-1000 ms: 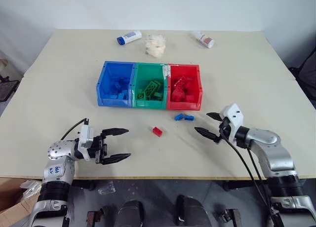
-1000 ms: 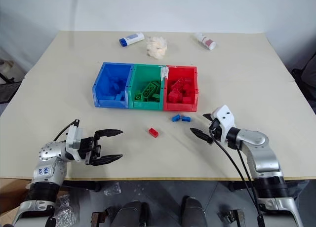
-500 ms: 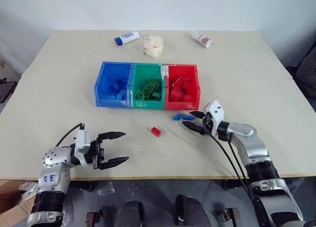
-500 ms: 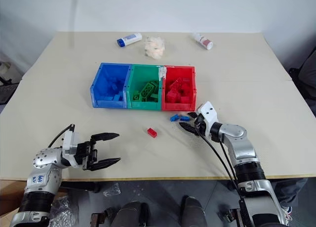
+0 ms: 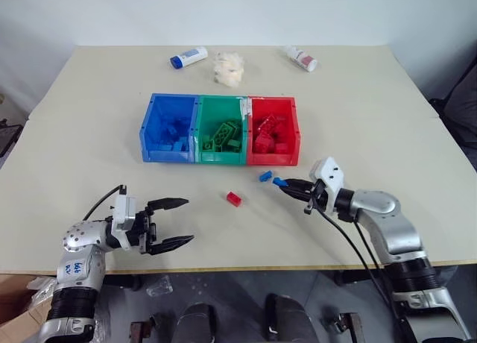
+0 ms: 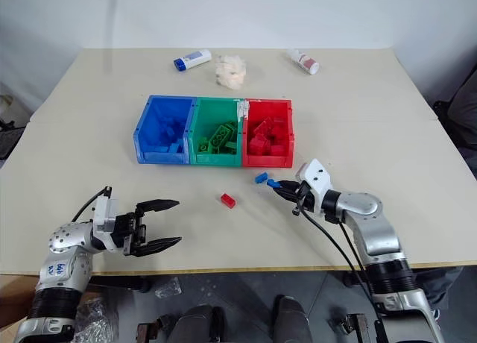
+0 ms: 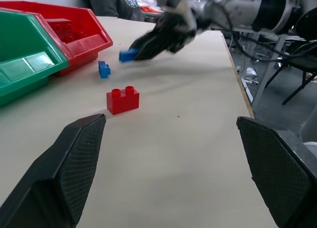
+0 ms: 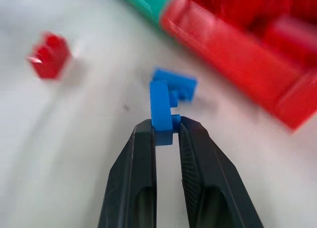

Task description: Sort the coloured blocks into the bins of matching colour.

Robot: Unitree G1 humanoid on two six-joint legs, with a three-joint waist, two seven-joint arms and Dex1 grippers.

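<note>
The right gripper (image 8: 166, 131) pinches a blue block (image 8: 161, 111) just off the table right of centre, beside a second blue block (image 5: 264, 176), so next comes a carry left to the blue bin (image 5: 151, 127), while the left gripper (image 5: 175, 221) waits spread at lower left.

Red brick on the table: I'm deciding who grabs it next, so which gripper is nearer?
Neither clearly. The right gripper, shut on a blue brick, is just beside the red brick; the left gripper sits about as close, near the table edge.
</note>
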